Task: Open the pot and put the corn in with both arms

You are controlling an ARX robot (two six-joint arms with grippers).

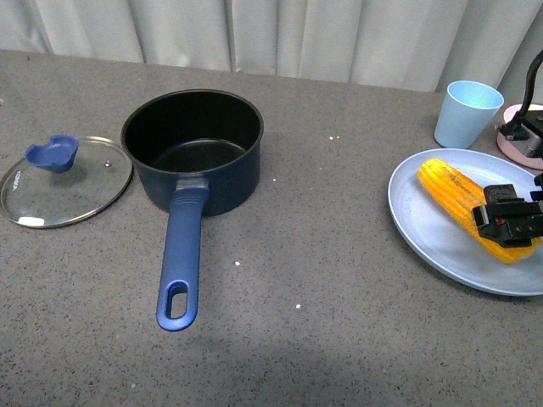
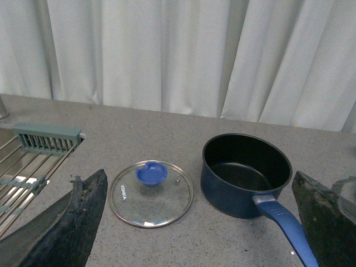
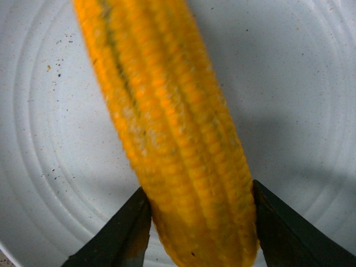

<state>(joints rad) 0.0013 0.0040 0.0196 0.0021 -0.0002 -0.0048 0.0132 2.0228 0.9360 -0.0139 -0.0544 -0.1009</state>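
The dark navy pot point(image 1: 193, 148) stands open on the grey counter, its long blue handle point(image 1: 181, 263) pointing toward me. Its glass lid point(image 1: 64, 180) with a blue knob lies flat to its left. The yellow-orange corn point(image 1: 471, 205) lies on a light blue plate point(image 1: 424, 229) at the right. My right gripper point(image 1: 507, 222) is shut on the corn's near end; the right wrist view shows both fingers pressed on the cob point(image 3: 178, 144). My left gripper point(image 2: 200, 222) is open and empty, back from the pot point(image 2: 245, 172) and lid point(image 2: 151, 193).
A light blue cup point(image 1: 467, 113) stands behind the plate, with a pink object point(image 1: 522, 136) at the far right. White curtains hang behind the counter. In the left wrist view a sink rack point(image 2: 33, 161) lies left of the lid.
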